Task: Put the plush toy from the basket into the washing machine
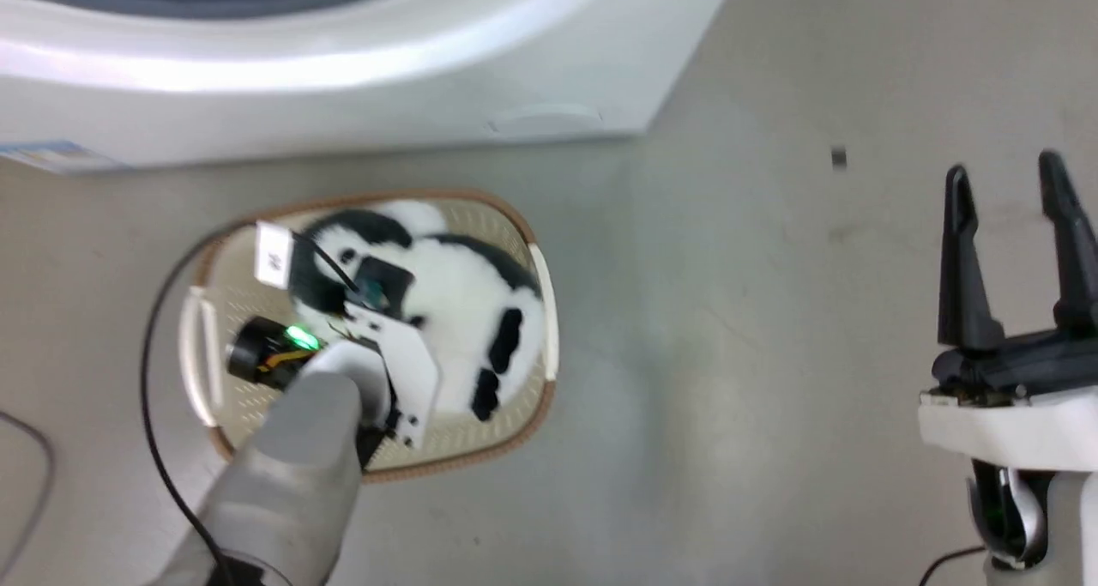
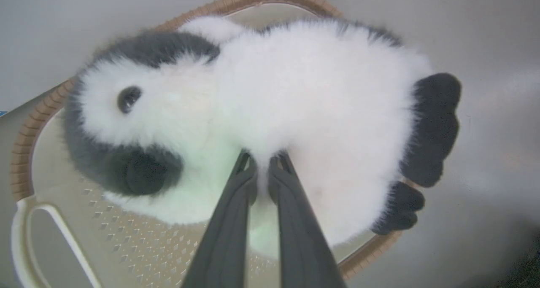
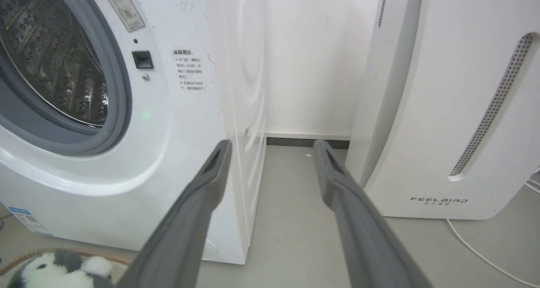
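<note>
Your left pincer (image 2: 262,161) is down in the basket (image 1: 446,468), with its two fingers drawn narrow and a tuft of white fur pinched between them. It has the plush toy (image 2: 303,85) by the pile where the head meets the body.

The toy lies in the basket on the floor and nearly fills it. In the head view its long axis runs from the head at the upper left to the black feet at the lower right, and your pincer comes in across that axis from the lower left.

The washing machine (image 1: 360,97) stands just beyond the basket, along the top of the head view. In the right wrist view the steel drum shows through the porthole at the upper left. So the carry likely goes up and away from you, and a grip on fur alone may slip under the toy's bulk.

Your right pincer (image 1: 1004,170) stands wide and empty at the lower right, well apart from the basket. The left arm is plainly the nearer one.
</note>
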Controlling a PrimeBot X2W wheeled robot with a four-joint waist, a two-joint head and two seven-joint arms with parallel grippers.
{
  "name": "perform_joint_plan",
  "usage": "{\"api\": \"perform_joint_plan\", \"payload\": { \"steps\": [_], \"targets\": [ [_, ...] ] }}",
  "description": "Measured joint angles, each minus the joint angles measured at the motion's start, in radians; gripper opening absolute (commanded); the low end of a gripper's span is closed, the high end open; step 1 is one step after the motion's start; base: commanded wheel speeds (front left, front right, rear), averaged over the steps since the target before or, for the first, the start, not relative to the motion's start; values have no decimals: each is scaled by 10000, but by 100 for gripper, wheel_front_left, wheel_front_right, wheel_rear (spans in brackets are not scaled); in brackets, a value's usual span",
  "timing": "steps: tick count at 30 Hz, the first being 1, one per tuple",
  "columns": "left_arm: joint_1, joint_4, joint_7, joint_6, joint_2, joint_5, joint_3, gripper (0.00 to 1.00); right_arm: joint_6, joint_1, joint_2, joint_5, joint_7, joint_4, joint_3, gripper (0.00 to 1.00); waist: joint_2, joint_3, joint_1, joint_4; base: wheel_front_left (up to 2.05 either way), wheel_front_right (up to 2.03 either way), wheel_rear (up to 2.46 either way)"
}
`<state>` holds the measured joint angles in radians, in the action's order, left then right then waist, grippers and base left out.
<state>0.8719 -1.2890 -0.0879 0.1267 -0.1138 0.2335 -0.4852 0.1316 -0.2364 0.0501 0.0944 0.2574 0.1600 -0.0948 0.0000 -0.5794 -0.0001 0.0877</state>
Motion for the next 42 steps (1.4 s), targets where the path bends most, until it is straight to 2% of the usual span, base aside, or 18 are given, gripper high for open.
{"api": "perform_joint_plan", "payload": {
  "steps": [11,14,24,33,42],
  "targets": [
    [-980,211,-1475,-12,98,180,-355,0,0,926,0,-100,0,-288,-73,100,0,2108,0,-697,0,0,0],
    [-1252,575,-1605,-203,88,278,-278,0,0,1146,0,-100,0,-303,-92,100,0,2605,-1,-847,0,0,0],
    [-2694,3994,-1682,-1034,-203,445,481,0,0,1791,0,-159,0,-330,-144,100,0,3776,-1,-1294,0,0,0],
    [-3153,6385,-1684,-1578,-451,92,1321,0,0,1899,0,-163,0,-278,-4,100,0,3972,-1,-1347,0,0,0],
    [-2892,7064,-1682,-1818,-483,-196,2257,0,0,1585,0,-161,0,-121,75,100,0,3263,0,-1031,0,0,0]
  ]
}}
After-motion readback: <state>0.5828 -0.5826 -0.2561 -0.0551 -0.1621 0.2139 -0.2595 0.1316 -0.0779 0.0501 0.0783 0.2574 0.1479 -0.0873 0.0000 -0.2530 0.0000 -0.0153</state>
